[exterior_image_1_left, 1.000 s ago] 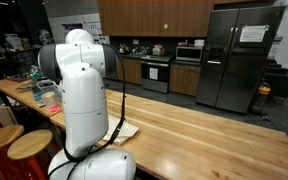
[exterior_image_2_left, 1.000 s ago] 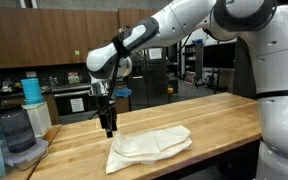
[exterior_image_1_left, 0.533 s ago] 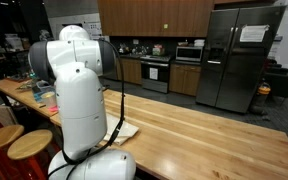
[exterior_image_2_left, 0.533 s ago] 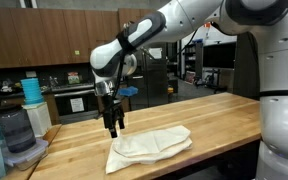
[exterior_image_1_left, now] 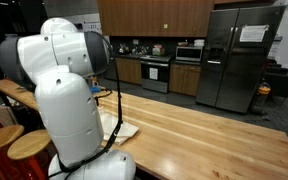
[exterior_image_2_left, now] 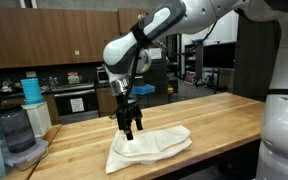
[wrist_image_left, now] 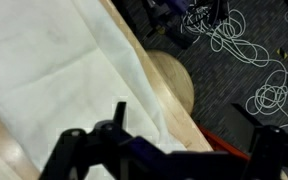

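White cloth (exterior_image_2_left: 156,146) now lies directly beneath the shifted end effector (exterior_image_2_left: 130,132).

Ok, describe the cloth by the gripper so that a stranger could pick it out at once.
Start from the long butcher-block table in the kitchen-like room. On it, under the robot's open gripper, lies a white cloth, loosely folded into a flat, rumpled strip. It is the only soft, pale thing on the wood. The dark containers at the table's end are rigid and stand upright.
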Controlling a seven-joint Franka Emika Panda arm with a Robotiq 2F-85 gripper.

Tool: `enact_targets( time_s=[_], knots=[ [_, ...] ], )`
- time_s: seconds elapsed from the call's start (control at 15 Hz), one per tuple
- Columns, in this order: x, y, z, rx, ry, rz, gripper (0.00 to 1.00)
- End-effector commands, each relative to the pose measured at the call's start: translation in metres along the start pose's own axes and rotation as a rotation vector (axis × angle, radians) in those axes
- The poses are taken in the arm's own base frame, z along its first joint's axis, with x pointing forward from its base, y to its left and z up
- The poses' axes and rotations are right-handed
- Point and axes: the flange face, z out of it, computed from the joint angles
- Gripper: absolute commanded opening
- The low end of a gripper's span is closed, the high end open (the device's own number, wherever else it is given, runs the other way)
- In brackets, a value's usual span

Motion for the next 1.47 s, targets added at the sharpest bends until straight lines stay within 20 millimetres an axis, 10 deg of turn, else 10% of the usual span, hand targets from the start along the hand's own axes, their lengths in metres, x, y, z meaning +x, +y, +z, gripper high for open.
enact_targets(
  time_s=[0.0,0.73,1.4],
  knots=[
    [-0.032,0.017,0.008,0.020,-0.023,0.146,1.00],
    [-0.034,0.103,0.068,0.138,-0.188,0.364,1.00],
    [0.024,0.118,0.090,0.090,-0.268,0.309,1.00]
  ],
)
